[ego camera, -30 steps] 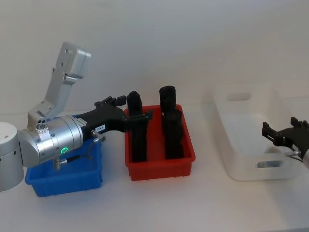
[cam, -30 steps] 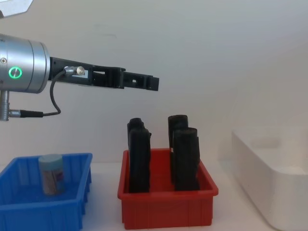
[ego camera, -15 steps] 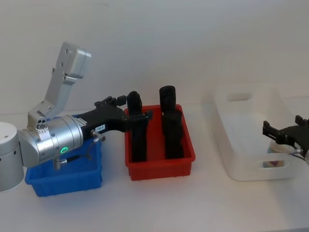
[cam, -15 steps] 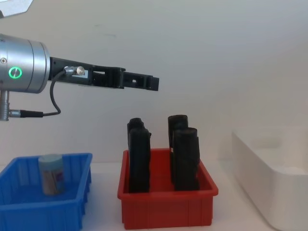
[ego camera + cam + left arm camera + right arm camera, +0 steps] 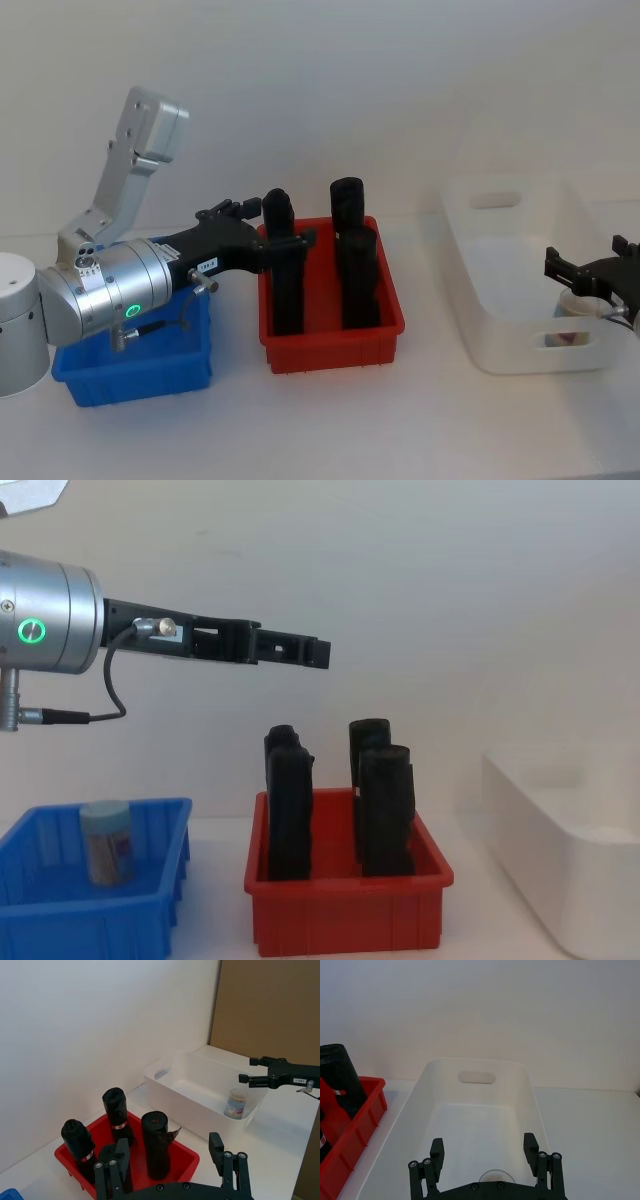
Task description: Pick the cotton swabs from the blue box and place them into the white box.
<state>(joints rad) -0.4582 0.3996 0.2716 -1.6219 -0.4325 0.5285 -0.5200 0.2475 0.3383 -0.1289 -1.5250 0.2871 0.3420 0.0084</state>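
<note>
Hanging in the air in the head view, the left gripper (image 5: 272, 226) is reaching from above the blue box (image 5: 130, 378) across the left side of the red bin (image 5: 330, 345), where black rolls (image 5: 285, 275) are standing upright. The right gripper (image 5: 590, 262) is hovering over the near right corner of the white box (image 5: 500, 250). A swab tub (image 5: 573, 303) is standing inside that corner, just beneath it.

In the left wrist view, the left gripper (image 5: 170, 1165) is holding its fingers wide apart with nothing between them, above the red bin (image 5: 187, 1157) and its four rolls. Farther off, the right gripper (image 5: 252, 1070) is hanging above the swab tub (image 5: 236, 1103) with its fingers spread and not touching it. The tub is sitting upright on the floor of the white box (image 5: 200, 1110), close to one end wall.

In the right wrist view, the right gripper (image 5: 485, 1149) is showing both fingers well apart and gripping nothing. The round top of the swab tub (image 5: 496, 1175) is peeking out below, between them, inside the white box (image 5: 470, 1100).

In the chest view, a second swab tub (image 5: 107, 840) is standing upright in the blue box (image 5: 60, 920). The left gripper (image 5: 318, 654) is stretching out high over the red bin (image 5: 350, 920), well clear of the rolls. The white box (image 5: 560, 880) is sitting at the right edge.
</note>
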